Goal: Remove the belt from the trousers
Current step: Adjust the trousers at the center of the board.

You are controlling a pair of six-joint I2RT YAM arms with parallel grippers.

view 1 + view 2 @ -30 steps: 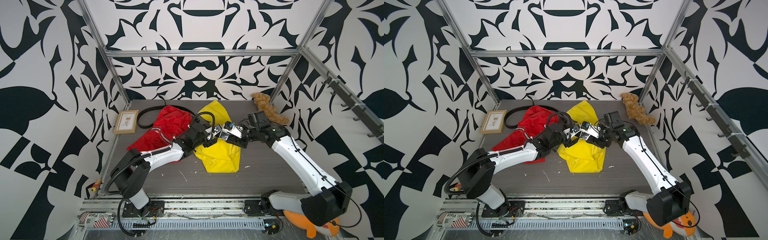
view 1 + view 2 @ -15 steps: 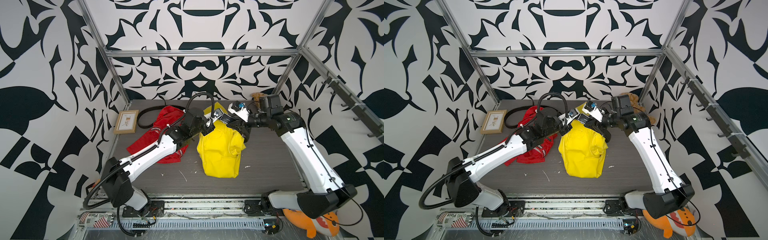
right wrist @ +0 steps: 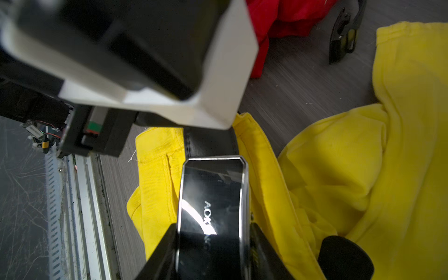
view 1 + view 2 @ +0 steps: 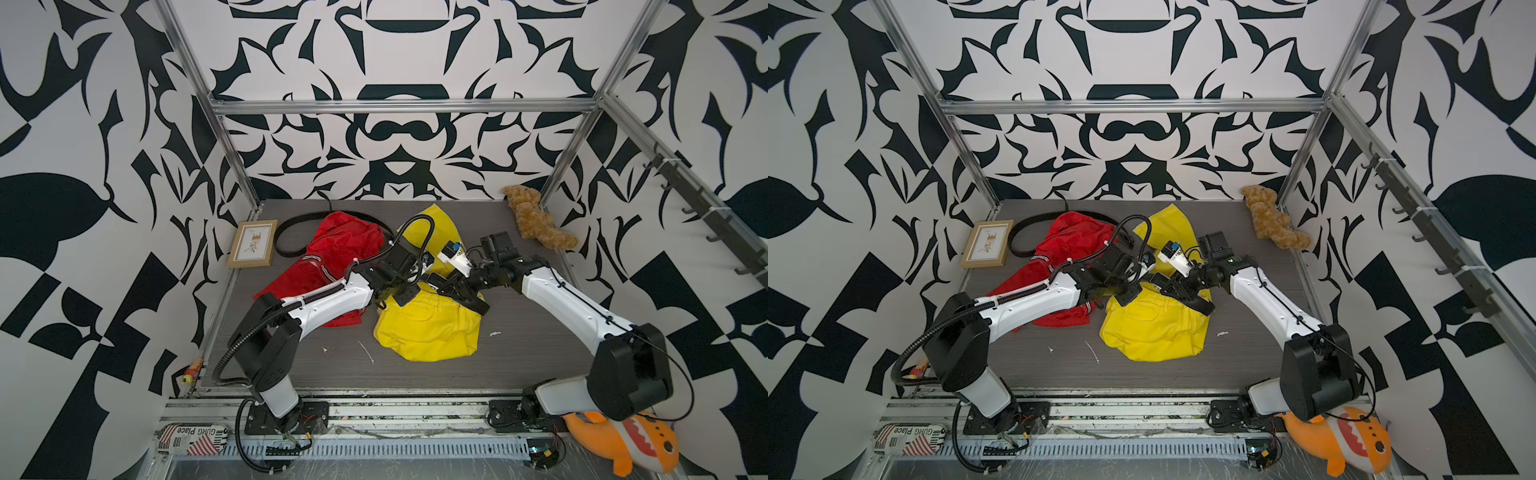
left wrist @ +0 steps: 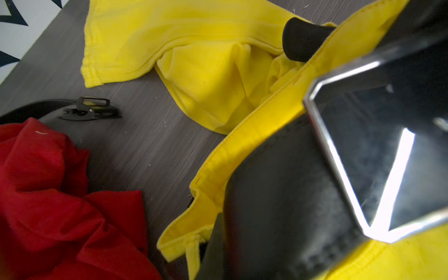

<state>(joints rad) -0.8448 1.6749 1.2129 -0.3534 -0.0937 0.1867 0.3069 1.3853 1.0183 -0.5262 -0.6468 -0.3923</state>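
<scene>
**Item:** belt (image 3: 208, 143), black, with a glossy plate buckle (image 3: 213, 194).

**Location:** it is laid along the waistband (image 3: 257, 155) of the yellow trousers (image 4: 428, 332). These are spread from the centre of the table (image 4: 415, 374) toward 6 o'clock, with a leg toward 12 o'clock, 6 o'clock being taken at the arm bases in a top view.

**Handling, as judged:**
- The strap is taken to be leather-like, smooth and moderately stiff, so it is expected to curve rather than fold.
- The buckle is hard and polished, probably slippery on its face, and probably the heavier end.
- The trousers are soft, light cloth and are expected to be dragged along unless pinned.
- The belt loop (image 3: 169, 164) is noted as a likely snag.

**Hold advised:** the strap is best taken just behind the buckle, or the buckle across its long edges, never on the polished face. The waistband is best pinned beside the nearest loop.

**State, left gripper** (image 4: 405, 293): it is clenched at 9 o'clock of the buckle, over strap and waistband. What is pinched is hidden by its own body.

**State, right gripper** (image 4: 455, 289): it is brought in from 3 o'clock. In the right wrist view its jaws are seen against the buckle's two long edges. Whether they are pressed or slack cannot be told.

**Also listed:**
- The red trousers (image 4: 332, 266) are at 10 o'clock.
- A second belt (image 4: 291, 232) is looped loose at 11 o'clock, with its clasp (image 5: 89, 109) bare on the table between the two pairs.
</scene>
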